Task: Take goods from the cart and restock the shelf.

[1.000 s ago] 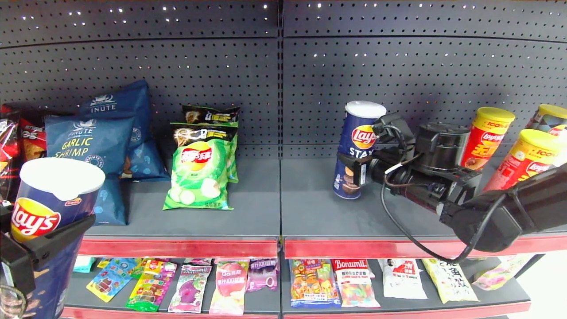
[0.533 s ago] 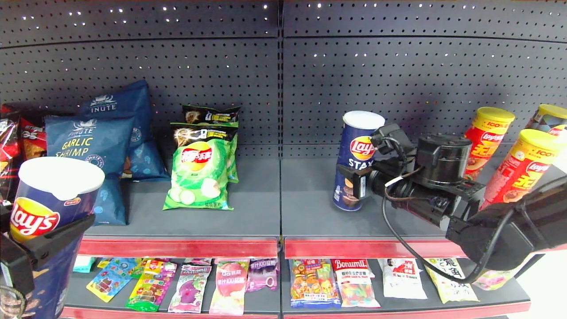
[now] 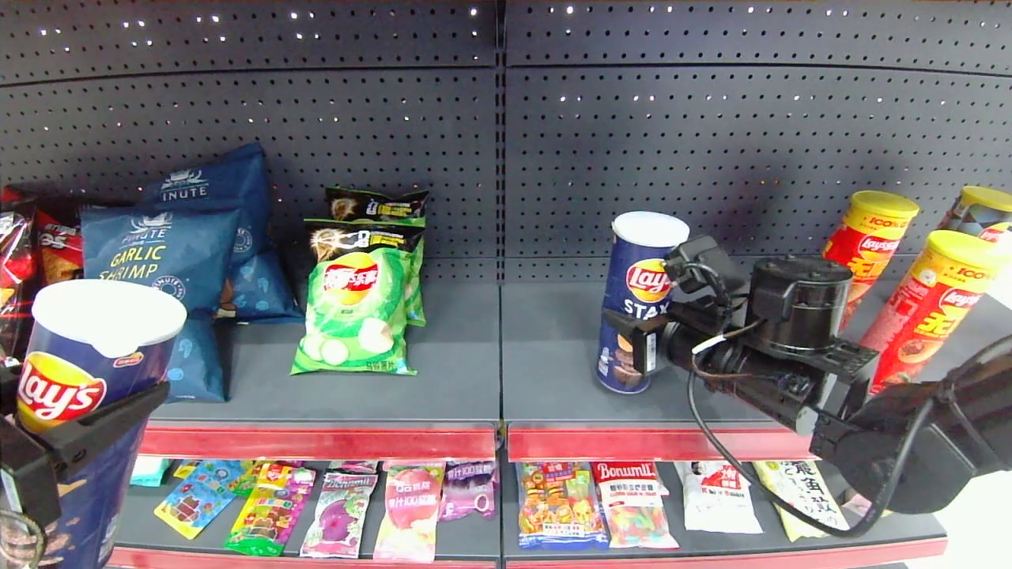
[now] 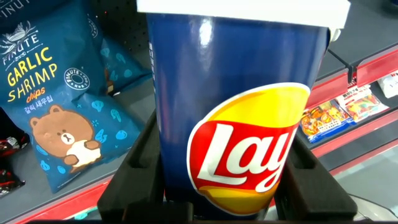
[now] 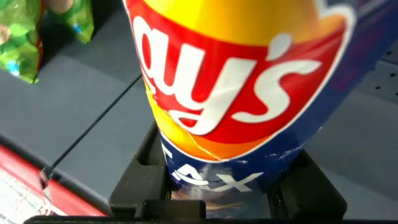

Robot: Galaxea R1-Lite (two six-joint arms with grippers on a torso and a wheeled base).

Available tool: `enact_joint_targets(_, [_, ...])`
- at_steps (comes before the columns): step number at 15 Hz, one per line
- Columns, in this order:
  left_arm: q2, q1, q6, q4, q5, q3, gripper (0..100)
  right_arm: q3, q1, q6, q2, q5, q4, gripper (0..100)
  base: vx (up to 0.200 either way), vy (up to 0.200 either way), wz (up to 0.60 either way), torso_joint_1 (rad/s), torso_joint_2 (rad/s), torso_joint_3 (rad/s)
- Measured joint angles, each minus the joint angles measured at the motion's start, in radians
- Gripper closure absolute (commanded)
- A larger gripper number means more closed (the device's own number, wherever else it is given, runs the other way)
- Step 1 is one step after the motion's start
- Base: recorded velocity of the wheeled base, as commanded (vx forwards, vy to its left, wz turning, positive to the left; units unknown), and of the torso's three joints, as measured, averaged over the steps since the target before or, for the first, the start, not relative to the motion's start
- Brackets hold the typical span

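My right gripper [image 3: 632, 341] is shut on a blue chip can [image 3: 637, 300] with a white lid, upright on the right half of the grey shelf [image 3: 545, 379], its base at or just above the board. The right wrist view shows that blue can [image 5: 242, 93] between the black fingers [image 5: 140, 180]. At the lower left, in front of the shelf, my left gripper [image 3: 55, 450] is shut on a second blue chip can [image 3: 83, 379], held upright. The left wrist view has this second can [image 4: 239, 118] between the fingers [image 4: 134, 168].
Blue garlic shrimp bags [image 3: 170, 261] and green chip bags [image 3: 360, 308] lie on the shelf's left half. Red cans with yellow lids [image 3: 929, 296] lean at the far right. Candy packets [image 3: 411, 506] fill the lower shelf behind a red front rail [image 3: 316, 441].
My right gripper has lowered the blue can and brought it slightly forward on the shelf. The left arm and its can have not moved.
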Motion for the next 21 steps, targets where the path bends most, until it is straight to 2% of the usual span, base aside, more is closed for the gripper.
enact_joint_targets(10, [0.0, -0.001, 0.0, 0.0, 0.0, 0.003, 100, 0.011, 0.01, 0.0, 0.033, -0.015, -0.002, 100, 0.0, 0.0, 0.0, 0.0, 0.0, 0.0])
enact_joint_targets(15, [0.0, 0.0, -0.001, 0.0, 0.0, 0.011, 100, 0.006, 0.01, -0.005, 0.08, -0.023, -0.101, 100, 0.0, 0.0, 0.0, 0.0, 0.0, 0.0])
enact_joint_targets(21, [0.004, 0.0, -0.001, 0.0, 0.0, 0.014, 100, 0.01, 0.015, -0.005, 0.102, -0.026, -0.109, 100, 0.0, 0.0, 0.0, 0.0, 0.0, 0.0])
